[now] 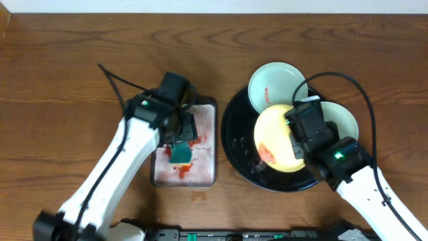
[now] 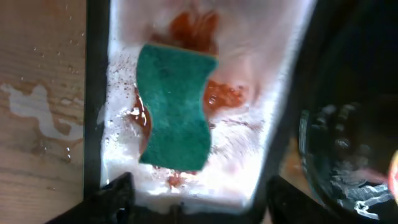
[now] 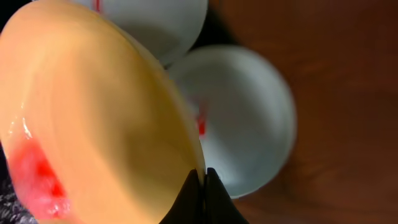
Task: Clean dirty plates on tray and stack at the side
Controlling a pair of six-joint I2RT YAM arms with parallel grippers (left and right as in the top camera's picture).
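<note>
Two robot arms work at a wood-grain tabletop (image 1: pixel 67 67). The right gripper (image 3: pixel 202 190) holds a pale yellow plate (image 3: pixel 93 112) tilted up on edge above a round black tray (image 1: pixel 235 137). Its two fingers are pinched tight on the plate's thin rim, with no gap showing between them. A red smear (image 3: pixel 37 177) marks the lower part of the plate's face. Two mint-white plates (image 3: pixel 249 118) lie behind it, one lapping the tray's far rim and the other at the tray's right edge, each with a small red streak.

The left gripper (image 2: pixel 199 190) hovers over a silver pan (image 2: pixel 261 146) just left of the tray, jaws spread wide and gripping nothing. A green sponge (image 2: pixel 174 112) lies flat on the pan's wet, red-smeared bottom (whether a fingertip touches it cannot be told).

The plate looks stiff, light and breakable, and probably slick where wet. The rim is the only real place to hold it, and the plate could swivel or slip under scrubbing, so a deep pinch opposite the smear seems safest. The sponge looks soft and will squash; its narrow waist seems the best place to grip
</note>
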